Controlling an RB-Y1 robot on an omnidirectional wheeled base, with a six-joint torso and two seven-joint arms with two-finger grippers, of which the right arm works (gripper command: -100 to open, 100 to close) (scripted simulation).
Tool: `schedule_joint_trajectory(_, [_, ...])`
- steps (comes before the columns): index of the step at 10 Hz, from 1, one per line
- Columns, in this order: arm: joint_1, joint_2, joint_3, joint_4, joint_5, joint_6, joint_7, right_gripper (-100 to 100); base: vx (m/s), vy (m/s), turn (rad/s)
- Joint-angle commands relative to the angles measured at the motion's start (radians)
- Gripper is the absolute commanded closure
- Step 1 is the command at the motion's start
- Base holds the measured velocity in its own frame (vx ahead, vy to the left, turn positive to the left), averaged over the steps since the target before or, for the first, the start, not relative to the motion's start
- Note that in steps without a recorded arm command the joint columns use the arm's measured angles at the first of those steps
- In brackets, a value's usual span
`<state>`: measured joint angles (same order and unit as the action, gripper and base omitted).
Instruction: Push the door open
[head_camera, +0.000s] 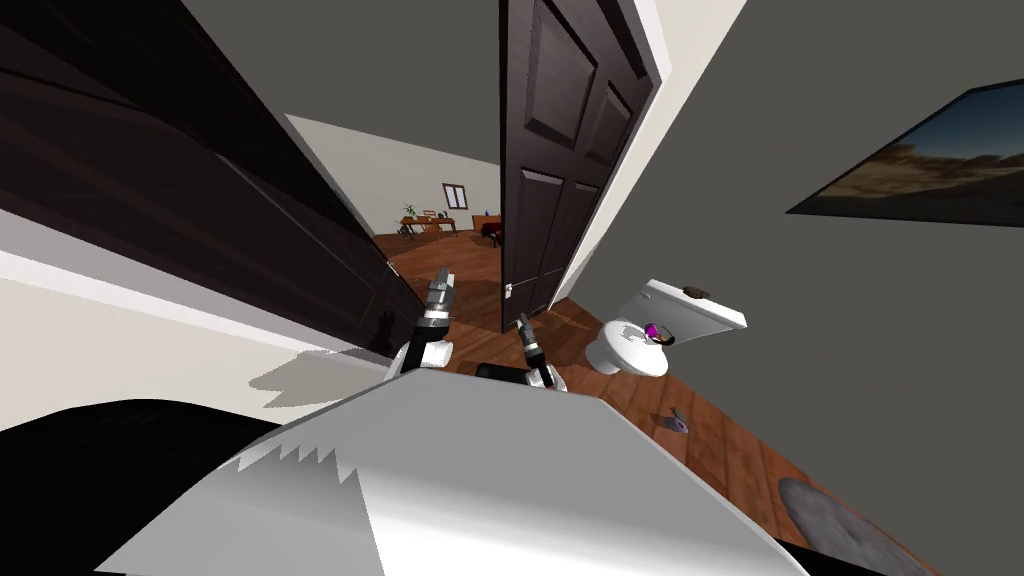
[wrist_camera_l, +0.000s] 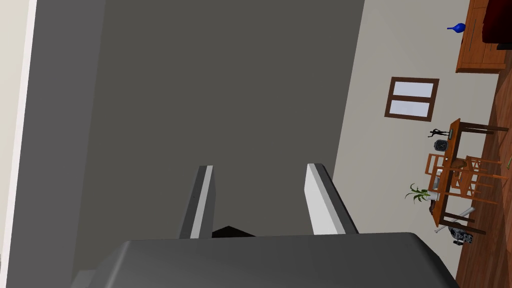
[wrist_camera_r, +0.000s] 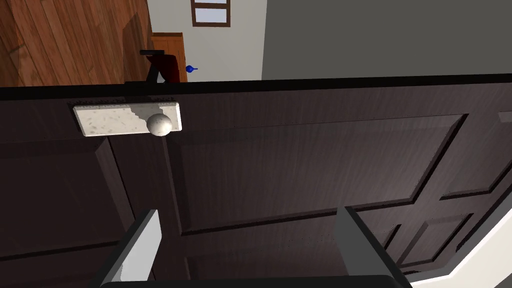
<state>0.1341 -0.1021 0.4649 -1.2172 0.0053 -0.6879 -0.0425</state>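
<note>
Our right gripper is hanging with fingers spread and empty, facing the dark door panel right in front. So it's sitting closer, with the knob lying off to one side by the free edge. Our left gripper, spread too, is pointing past the door's edge.

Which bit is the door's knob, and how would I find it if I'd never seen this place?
Start with the tall dark panelled door, standing partly open. Near its free edge sits a pale speckled plate, with the knob at one end. It is the only round, light thing on that dark wood-grained face.
</note>
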Motion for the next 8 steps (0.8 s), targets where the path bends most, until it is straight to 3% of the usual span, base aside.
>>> schedule_joint_trajectory(1, [-0.012,-0.002,0.022,0.036,-0.004,-0.004,0.0,-100,0.2,-0.057,0.05])
schedule_joint_trajectory(6, [-0.056,0.006,0.077,0.152,-0.015,-0.021,0.003,-100,0.159,-0.059,0.047])
schedule_joint_trajectory(8, [-0.065,0.008,0.088,0.176,-0.017,-0.025,0.003,-100,0.114,-0.029,0.024])
